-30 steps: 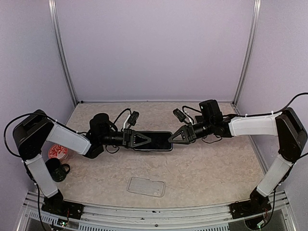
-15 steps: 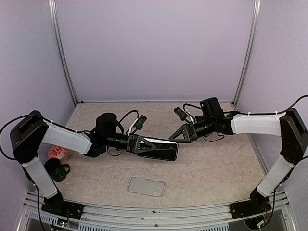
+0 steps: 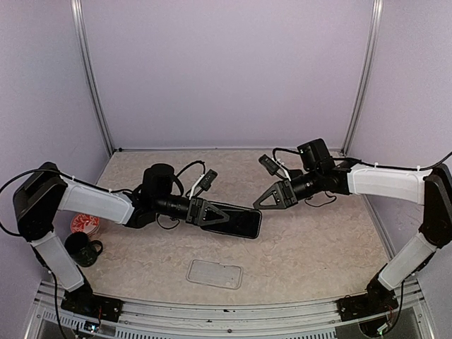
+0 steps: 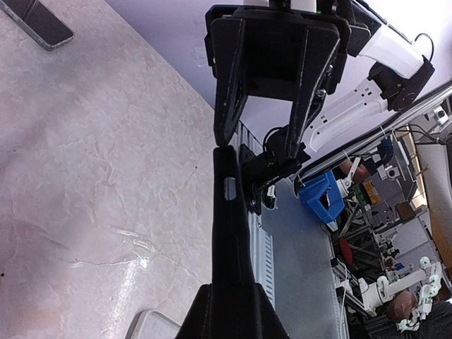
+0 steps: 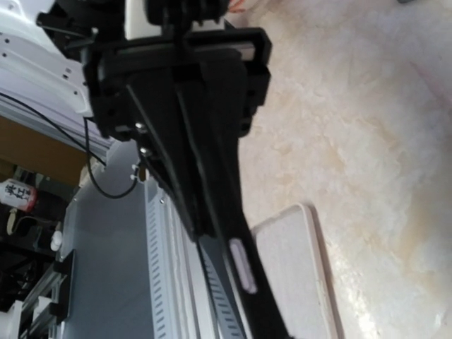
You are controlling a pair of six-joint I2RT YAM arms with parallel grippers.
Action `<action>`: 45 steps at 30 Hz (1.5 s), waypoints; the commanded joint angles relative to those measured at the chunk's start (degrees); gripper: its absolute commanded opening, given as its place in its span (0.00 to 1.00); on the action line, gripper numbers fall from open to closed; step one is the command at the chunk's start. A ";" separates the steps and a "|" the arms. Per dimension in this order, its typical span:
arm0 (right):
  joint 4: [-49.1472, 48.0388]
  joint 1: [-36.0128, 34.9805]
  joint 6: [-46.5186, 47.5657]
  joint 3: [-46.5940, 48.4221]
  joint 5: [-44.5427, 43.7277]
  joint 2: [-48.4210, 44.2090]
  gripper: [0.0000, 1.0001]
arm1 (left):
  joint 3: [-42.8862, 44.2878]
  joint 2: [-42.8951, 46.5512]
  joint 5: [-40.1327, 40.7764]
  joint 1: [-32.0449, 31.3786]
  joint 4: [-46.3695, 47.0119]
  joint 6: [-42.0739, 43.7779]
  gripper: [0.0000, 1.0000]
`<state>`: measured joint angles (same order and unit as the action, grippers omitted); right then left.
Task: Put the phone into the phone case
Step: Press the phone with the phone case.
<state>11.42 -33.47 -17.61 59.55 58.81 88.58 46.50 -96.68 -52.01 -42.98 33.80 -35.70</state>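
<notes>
**Item 1. Phone case** [image 3: 215, 273]: Clear and rectangular. It lies flat on the tabletop [image 3: 318, 247] near the front edge. It serves as the landmark for every entry below.

**Item 2. Phone** [image 3: 244, 222]: Black slab, located beyond the phone case and slightly to its right. It is apart from the case and not in it. The long axis runs roughly left to right, with the right end a little closer to the case than the left end. It is held by its left end only, and the right end is free. Both wrist views show it edge-on. The free end is clear of the tabletop.

**Item 3. Left hand** [image 3: 215, 214]: Clenched on the left end of the phone, with 1 finger on each face. It is straight beyond the phone case.

**Item 4. Right hand** [image 3: 258, 204]: Released and grasping nothing. Its 2 fingers are spread, as the left wrist view shows plainly. It is beyond the phone case and to its right, farther from the case than the phone is. The tips point at the phone's free end, near it but not touching.

**Item 5. Red-and-white round object** [image 3: 83, 224]: On the tabletop, well to the left of the phone case. Its kind cannot be made out.

**Item 6. Black mug** [image 3: 83, 248]: On the tabletop, well to the left of the phone case. It stands just on the near side of item 5.
</notes>
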 commanded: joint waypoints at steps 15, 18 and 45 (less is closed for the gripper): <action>6.12 -0.84 5.20 1.57 -4.55 0.36 0.32 | 3.48 2.82 -0.29 -1.05 -1.30 3.36 0.00; 6.67 -1.13 5.59 1.40 -5.11 0.45 0.31 | 3.45 2.56 -0.28 -1.05 -1.23 3.27 0.00; 7.83 -2.34 6.72 1.01 -7.38 1.57 0.06 | 3.16 2.29 1.03 -1.40 -0.95 3.12 0.00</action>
<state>18.41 -35.24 -10.94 59.75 52.25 89.36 47.42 -96.09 -50.52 -43.88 28.93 -33.19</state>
